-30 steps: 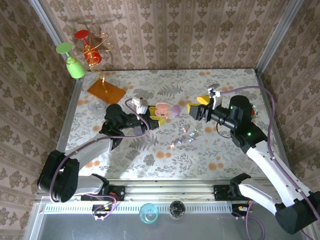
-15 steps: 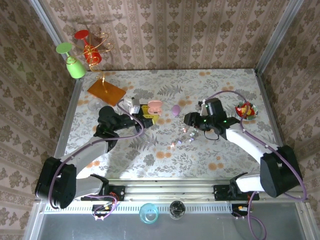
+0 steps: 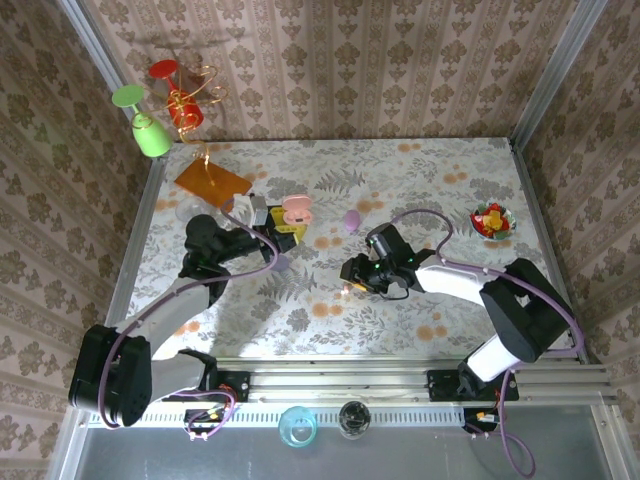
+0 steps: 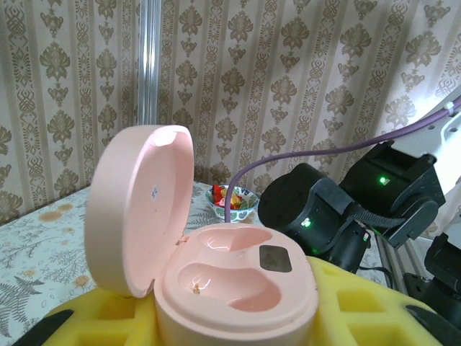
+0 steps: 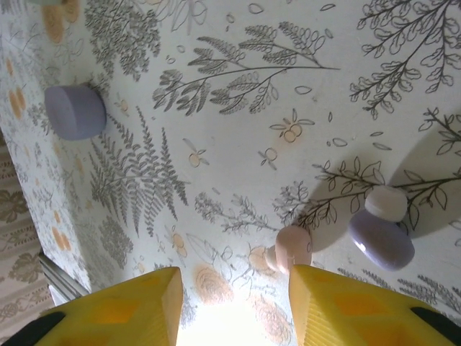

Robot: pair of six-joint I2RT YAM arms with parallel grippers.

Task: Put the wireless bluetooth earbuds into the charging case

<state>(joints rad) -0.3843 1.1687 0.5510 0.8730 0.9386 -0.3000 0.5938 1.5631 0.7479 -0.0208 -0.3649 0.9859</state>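
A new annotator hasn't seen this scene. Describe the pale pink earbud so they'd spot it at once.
Find the floral-patterned table, then the right gripper over it with yellow-padded jaws. Just ahead of the jaws lie two tiny glossy buds. The pale pink earbud is the one nearer the gap, unlike the lilac earbud beside it.

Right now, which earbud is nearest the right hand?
The pale pink earbud: it lies just off the right hand, close by one yellow pad. The purple earbud lies farther out to the side.
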